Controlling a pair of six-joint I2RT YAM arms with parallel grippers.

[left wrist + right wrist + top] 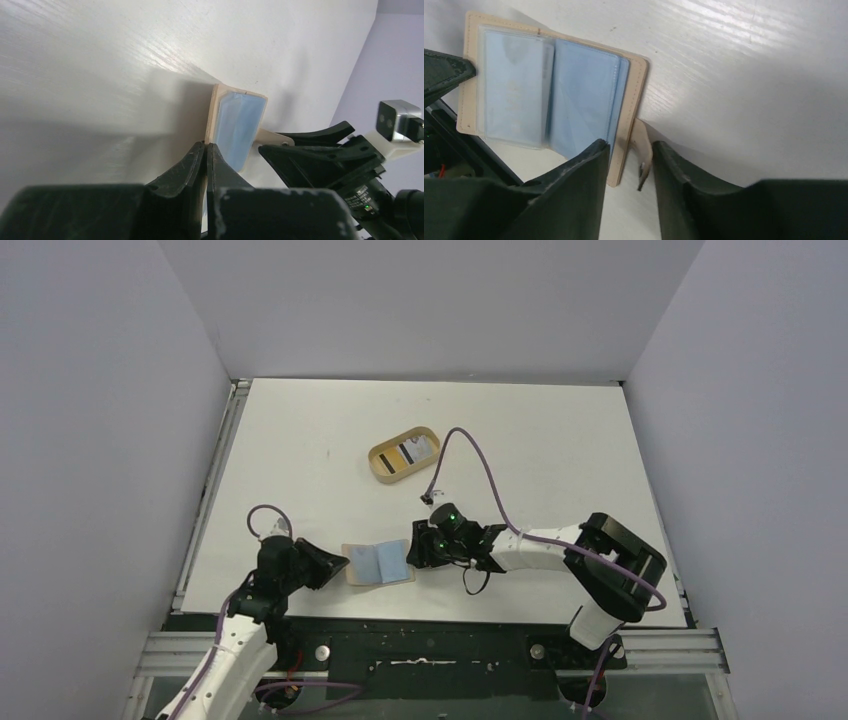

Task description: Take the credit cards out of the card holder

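The card holder [378, 564] lies spread open near the table's front edge, tan outside and light blue with clear sleeves inside [574, 95]. My left gripper [338, 562] is shut on its left tan cover edge [206, 145]. At its right edge my right gripper [415, 552] stands open [630, 145]. One finger is over the blue sleeve, and the tan edge and snap tab [642, 150] lie in the gap. Credit cards [412, 451], one yellow with a black stripe and one blue-grey, lie in the oval tray. Whether a card sits in the sleeves I cannot tell.
The oval tan wooden tray [380, 462] stands behind the card holder, mid-table. White walls close in the table on the left, back and right. The right arm's purple cable [480, 455] loops above the table beside the tray.
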